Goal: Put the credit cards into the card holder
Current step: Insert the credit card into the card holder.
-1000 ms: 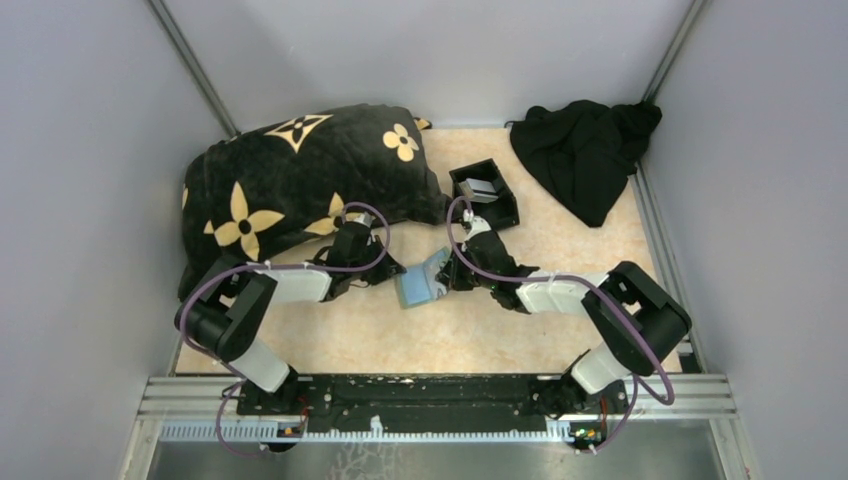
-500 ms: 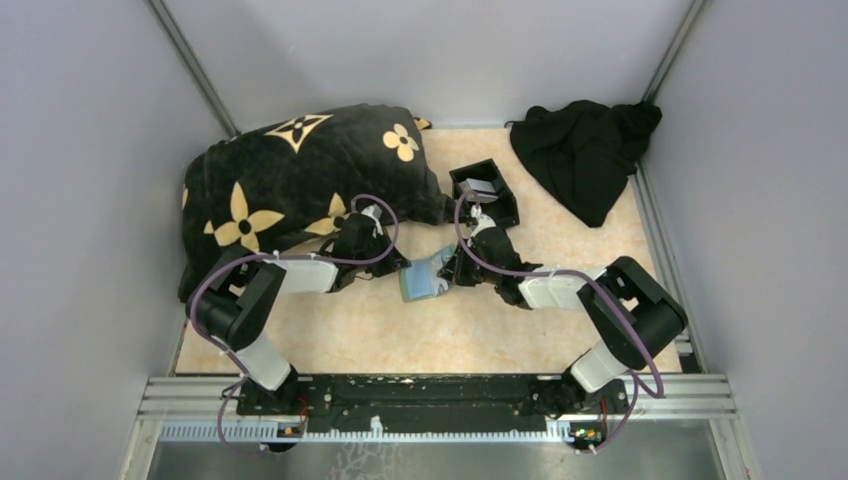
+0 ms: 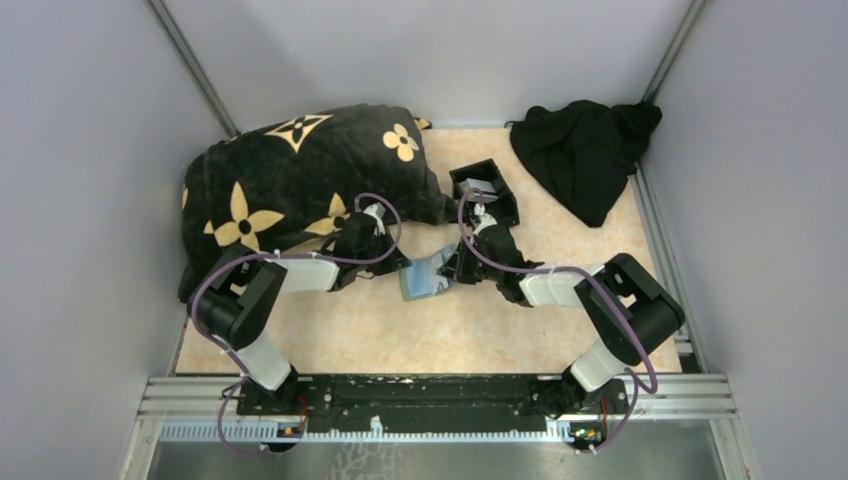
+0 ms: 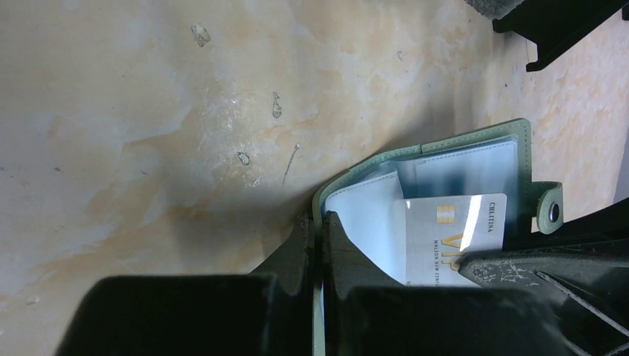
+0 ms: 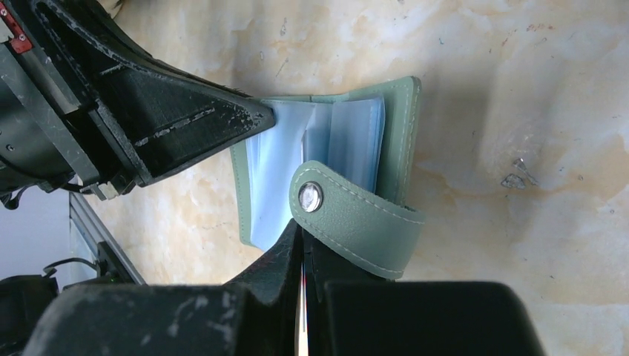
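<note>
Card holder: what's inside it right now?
The card holder shows clear sleeves and one pale card with a chip across them. The right gripper hides the card's lower edge, so whether it's pocketed can't be seen.

both arms stretch forward from their bases and bend inward at the elbows, so the two wrists face each other across the card holder [image 3: 425, 278]. the left gripper [image 3: 397, 270] lies low at the holder's left side, jaws pinched shut on the edge of its cover. the right gripper [image 3: 451, 274] sits at the holder's right side, jaws closed tight on a credit card [image 4: 452, 233] whose free end lies inside the open holder.
</note>
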Robot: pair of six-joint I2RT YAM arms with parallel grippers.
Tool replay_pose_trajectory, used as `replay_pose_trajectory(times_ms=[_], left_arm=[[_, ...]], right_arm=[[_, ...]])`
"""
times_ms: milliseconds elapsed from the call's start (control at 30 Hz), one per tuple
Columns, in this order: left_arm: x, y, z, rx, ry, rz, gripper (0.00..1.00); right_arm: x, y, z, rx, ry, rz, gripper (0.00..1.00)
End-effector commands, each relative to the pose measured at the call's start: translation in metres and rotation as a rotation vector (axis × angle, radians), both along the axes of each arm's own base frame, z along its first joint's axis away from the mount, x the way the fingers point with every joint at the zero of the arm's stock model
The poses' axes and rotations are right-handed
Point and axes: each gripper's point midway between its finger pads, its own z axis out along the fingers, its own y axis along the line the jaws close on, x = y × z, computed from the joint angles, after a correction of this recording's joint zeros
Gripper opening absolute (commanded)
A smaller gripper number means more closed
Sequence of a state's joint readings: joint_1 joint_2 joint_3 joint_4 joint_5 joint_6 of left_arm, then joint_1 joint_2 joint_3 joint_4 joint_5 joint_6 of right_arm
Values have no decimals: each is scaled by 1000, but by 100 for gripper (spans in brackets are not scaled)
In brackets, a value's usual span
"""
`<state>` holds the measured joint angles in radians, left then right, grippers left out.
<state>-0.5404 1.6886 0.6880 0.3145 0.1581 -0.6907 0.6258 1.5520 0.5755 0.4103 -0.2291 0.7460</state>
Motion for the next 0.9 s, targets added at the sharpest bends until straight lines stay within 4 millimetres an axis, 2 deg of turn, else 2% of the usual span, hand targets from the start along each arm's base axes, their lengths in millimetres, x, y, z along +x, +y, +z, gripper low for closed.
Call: replay_pose_trajectory(times_ms=[0,700,733,867], left_arm=[[-17,27,-40,153,89,3,0],[-26,47,-61,272,151,14,0],[-27,48,-62,277,156,16,0],[-29,53,-64,298,165,24,0]], right_arm=[[12,6,12,67,-30,-3,0],[14,1,1,151,7,-31,0],[13,0,-9,144,33,-35,0],[12,0,-12,166,44,-44,0]])
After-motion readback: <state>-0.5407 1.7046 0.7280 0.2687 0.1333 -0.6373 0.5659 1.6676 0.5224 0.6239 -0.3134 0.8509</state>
